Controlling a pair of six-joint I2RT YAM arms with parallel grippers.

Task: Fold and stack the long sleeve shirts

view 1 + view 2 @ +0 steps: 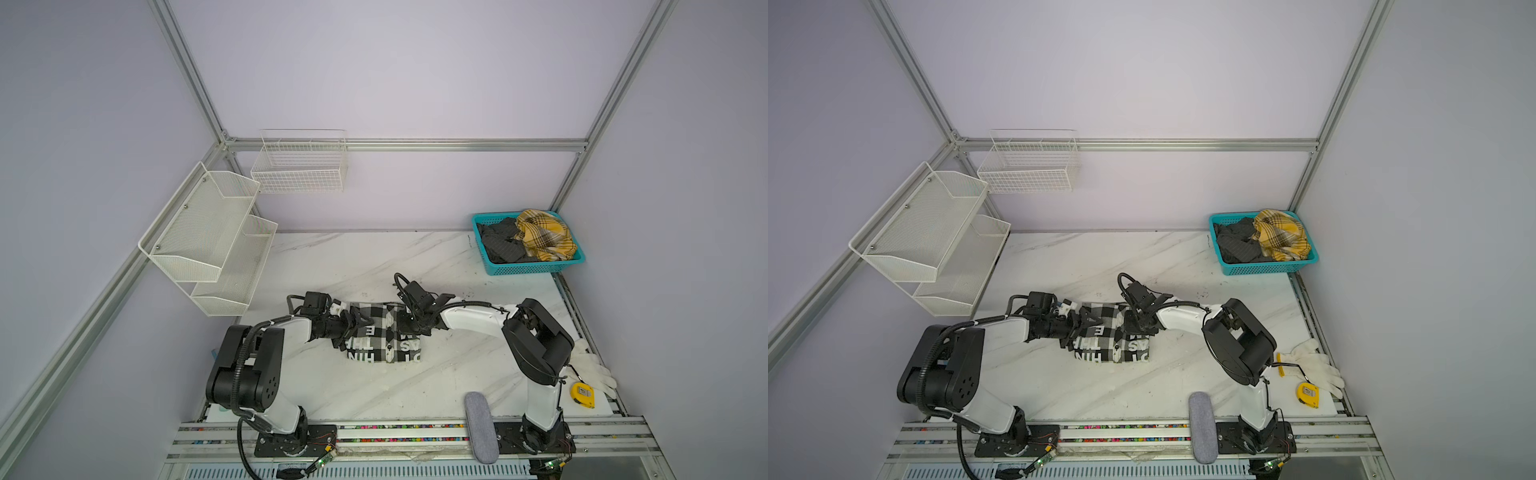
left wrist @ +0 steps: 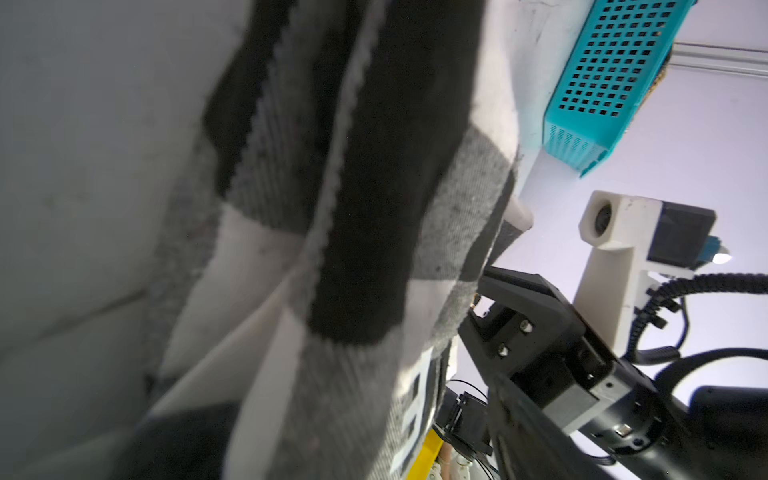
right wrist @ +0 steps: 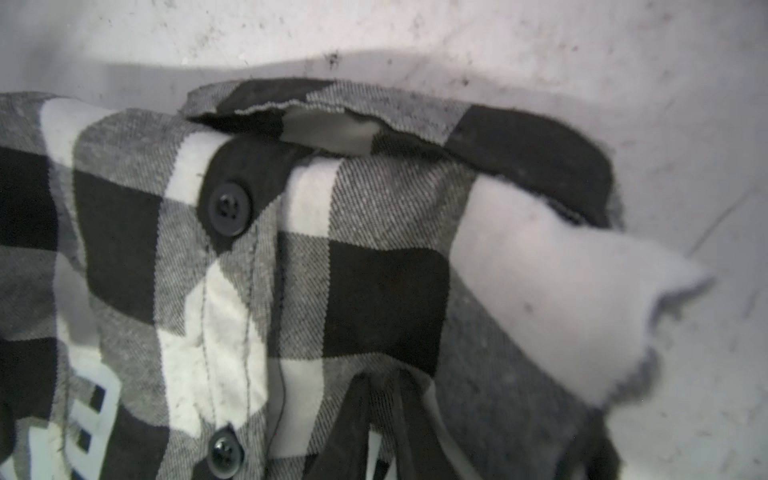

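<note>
Two arms meet at one checked shirt (image 1: pixel 382 345) (image 1: pixel 1113 349), which lies folded into a compact rectangle on the marble table (image 1: pixel 374 257), white block lettering up along its near half. Far left of the shirt, a white mesh shelf (image 1: pixel 199 232) hangs on the side wall, and a wire basket (image 1: pixel 299 166) hangs on the back wall beyond it. Left gripper (image 1: pixel 351 330) (image 1: pixel 1081 328) sits at the shirt's left edge, jaws spread wide in both top views. Whether cloth lies between them is unclear, as the left wrist view is mostly filled by blurred checked fabric (image 2: pixel 361 228). Right gripper (image 1: pixel 409 326) (image 1: pixel 1138 326) comes down on the shirt's far right part. In the right wrist view its dark fingers sit pinched together at (image 3: pixel 382 399) on a puckered fold of the shirt (image 3: pixel 374 291), near the button placket, with one black button (image 3: pixel 230 208) beside the open collar (image 3: pixel 415 112). Right of the shirt and nearer the front rail, a grey pad (image 1: pixel 480 428) lies across the table edge. Far right and behind the shirt, a teal basket (image 1: pixel 536 269) (image 1: pixel 1266 268) (image 2: pixel 611 79) holds a dark grey shirt (image 1: pixel 500 245) and a crumpled yellow plaid shirt (image 1: pixel 544 237). Well right of the checked shirt, a white glove (image 1: pixel 590 365) lies touching a yellow tape measure (image 1: pixel 582 394).
</note>
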